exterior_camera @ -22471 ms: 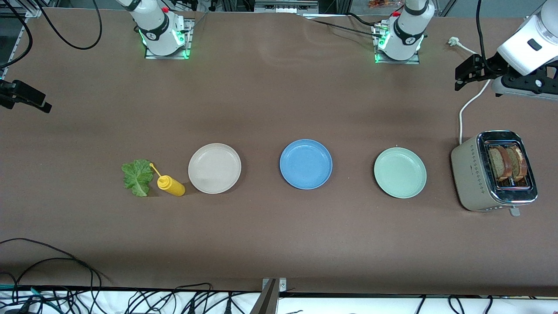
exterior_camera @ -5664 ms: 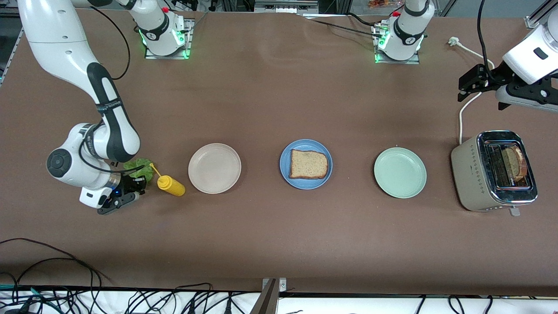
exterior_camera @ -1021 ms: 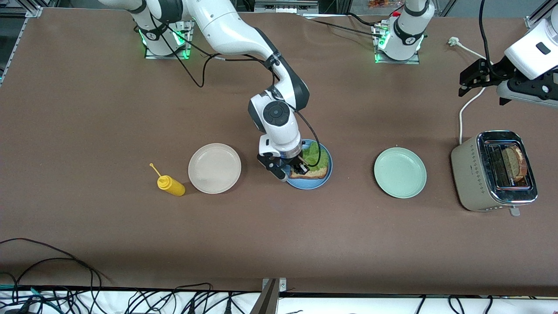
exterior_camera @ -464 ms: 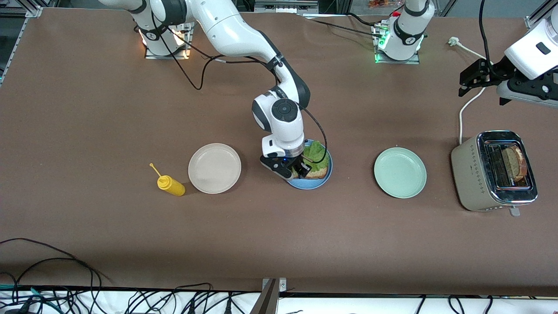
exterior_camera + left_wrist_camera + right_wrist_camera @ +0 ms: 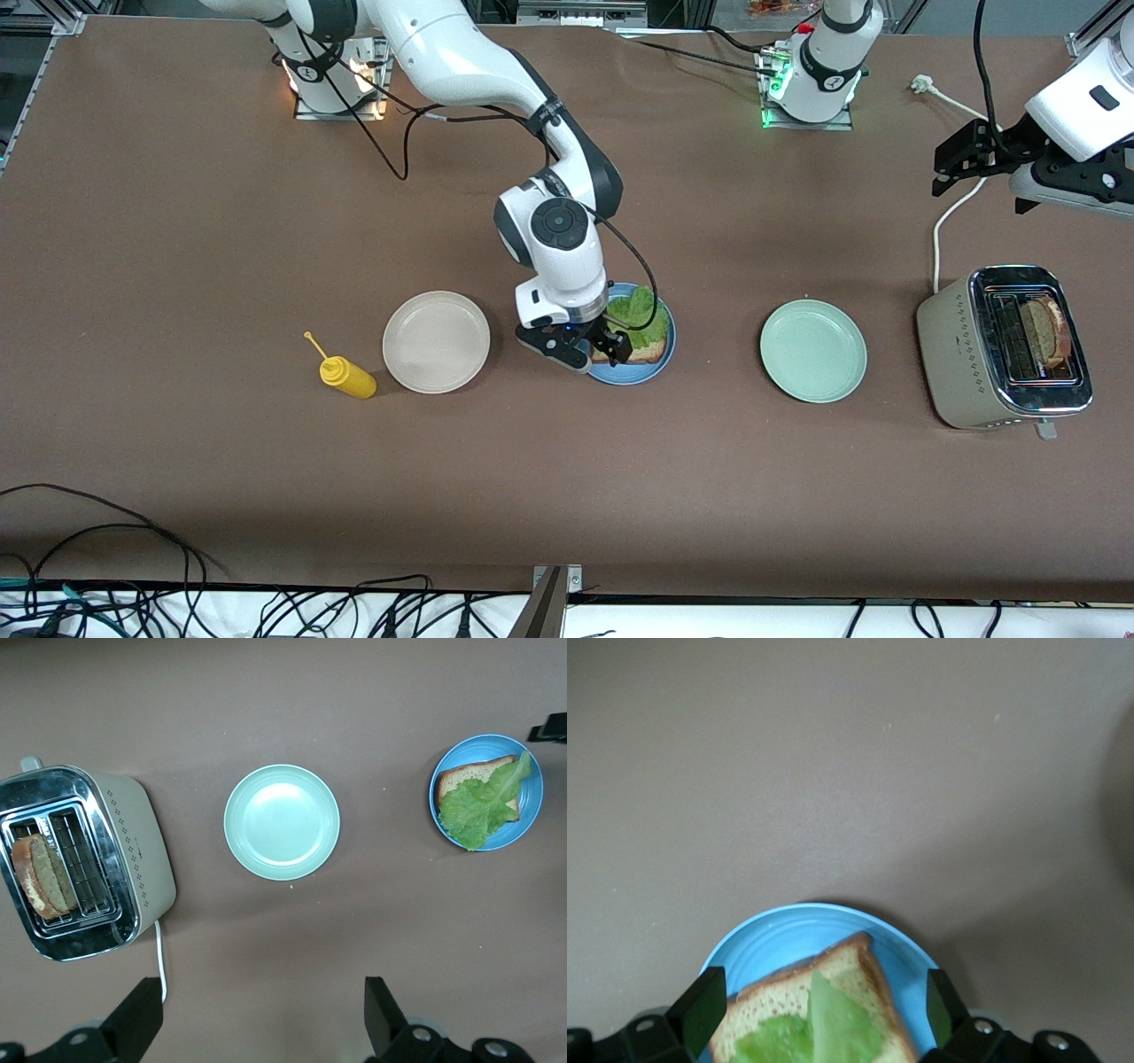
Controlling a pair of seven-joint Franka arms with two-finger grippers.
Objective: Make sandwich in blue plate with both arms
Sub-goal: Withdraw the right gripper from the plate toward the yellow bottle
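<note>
The blue plate [image 5: 634, 377] sits mid-table with one bread slice [image 5: 652, 354] on it and a ruffled lettuce leaf [image 5: 640, 310] lying on the slice. My right gripper [image 5: 600, 349] hovers low over the plate's edge, open, holding nothing. In the right wrist view its fingers [image 5: 700, 1010] straddle the bread [image 5: 855, 974] and lettuce [image 5: 833, 1023] on the plate [image 5: 771, 935]. A second bread slice [image 5: 1045, 332] stands in the toaster [image 5: 957, 354]. My left gripper [image 5: 961, 159] waits open, up over the table by the toaster's cord. In the left wrist view, the left gripper [image 5: 260, 1010] is empty.
A cream plate [image 5: 436, 341] and a yellow squeeze bottle [image 5: 347, 377] lie toward the right arm's end. A pale green plate [image 5: 813, 351] lies between the blue plate and the toaster. A white cord [image 5: 952, 213] runs from the toaster toward the left arm's base.
My right gripper has opened and let go of the lettuce, which now rests on the bread. The hand has shifted slightly toward the cream plate. The left arm has not moved.
</note>
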